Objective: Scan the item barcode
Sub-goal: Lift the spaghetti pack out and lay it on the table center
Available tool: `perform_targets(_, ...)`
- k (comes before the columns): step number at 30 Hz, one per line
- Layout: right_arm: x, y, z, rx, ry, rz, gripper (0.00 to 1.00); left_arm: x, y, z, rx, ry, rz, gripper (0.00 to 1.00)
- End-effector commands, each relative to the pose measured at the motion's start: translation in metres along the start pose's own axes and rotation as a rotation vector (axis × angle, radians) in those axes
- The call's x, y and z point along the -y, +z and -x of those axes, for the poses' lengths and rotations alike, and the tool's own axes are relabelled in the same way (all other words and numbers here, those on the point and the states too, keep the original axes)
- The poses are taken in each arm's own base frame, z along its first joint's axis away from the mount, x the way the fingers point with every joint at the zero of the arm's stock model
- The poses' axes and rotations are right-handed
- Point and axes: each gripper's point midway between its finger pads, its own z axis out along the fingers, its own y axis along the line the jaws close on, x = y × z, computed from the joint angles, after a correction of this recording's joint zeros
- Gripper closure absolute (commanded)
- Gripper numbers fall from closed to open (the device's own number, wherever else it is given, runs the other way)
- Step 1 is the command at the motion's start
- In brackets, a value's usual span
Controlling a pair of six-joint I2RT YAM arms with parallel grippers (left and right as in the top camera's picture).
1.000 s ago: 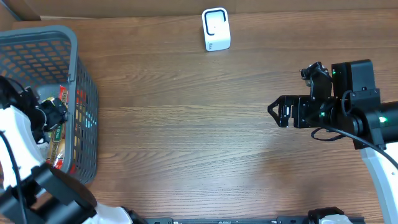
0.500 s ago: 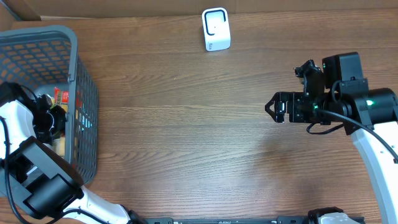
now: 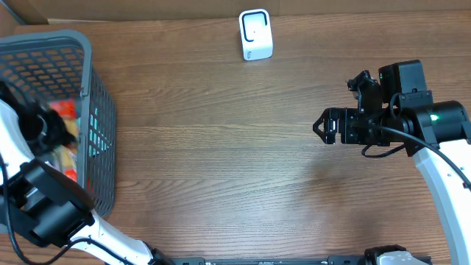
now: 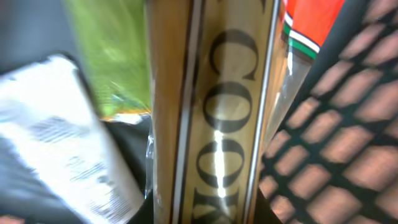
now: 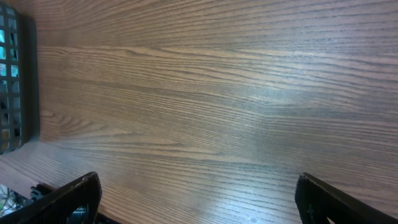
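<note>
My left gripper (image 3: 53, 132) is in the basket (image 3: 82, 51) at left, right at a pasta packet (image 4: 214, 124), grip I can't tell; right gripper (image 3: 321, 126) hangs wide open, empty; nothing's at the far scanner (image 3: 255, 34) yet.

Bright and even from above in the overhead view, sharp across the wooden surface (image 3: 221, 147), with only a faint soft shadow beside the right jaws. Motion-smeared around the left jaws, down in the basket (image 3: 92, 81). Blurred at the sides in the left wrist view, with clear lettering and a streak of glare on the packet (image 4: 230, 124) close against the lens. Crisp grain and a pale sheen ahead of the right jaws.
</note>
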Motion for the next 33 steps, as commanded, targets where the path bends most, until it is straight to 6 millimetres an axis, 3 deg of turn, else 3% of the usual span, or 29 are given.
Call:
perform_targets(1, -0.004, -0.005, 0.006, 0.025, -0.026, 0.003, 0.00, 0.021, -0.090, 0.029, 0.257, -0.010, -0.020, 0.96)
perform_targets(5, -0.005, -0.005, 0.006, 0.024, -0.024, 0.009, 0.00, 0.039, -0.149, 0.030, 0.408, 0.011, -0.035, 0.96)
perform_targets(11, -0.005, -0.005, 0.006, 0.024, -0.024, 0.009, 0.00, 0.082, -0.220, 0.008, 0.575, 0.086, -0.196, 0.96)
perform_targets(15, -0.007, -0.005, 0.012, 0.048, -0.033, 0.014, 0.00, 0.116, -0.285, -0.031, 0.742, 0.203, -0.299, 0.96)
perform_targets(20, -0.011, -0.005, 0.014, 0.056, -0.038, 0.036, 0.00, 0.156, -0.327, -0.085, 0.848, 0.362, -0.364, 0.96)
perform_targets(22, -0.013, -0.005, 0.015, 0.060, -0.041, 0.049, 0.00, 0.178, -0.330, -0.109, 0.830, 0.437, -0.410, 0.96)
perform_targets(25, -0.014, -0.005, 0.017, 0.069, -0.045, 0.054, 0.00, 0.209, -0.310, -0.141, 0.701, 0.534, -0.470, 0.96)
perform_targets(28, -0.014, -0.006, 0.018, 0.071, -0.046, 0.055, 0.00, 0.230, -0.274, -0.164, 0.521, 0.553, -0.461, 0.96)
perform_targets(33, -0.014, -0.006, 0.017, 0.070, -0.046, 0.054, 0.00, 0.244, -0.193, -0.165, 0.362, 0.442, -0.241, 0.95)
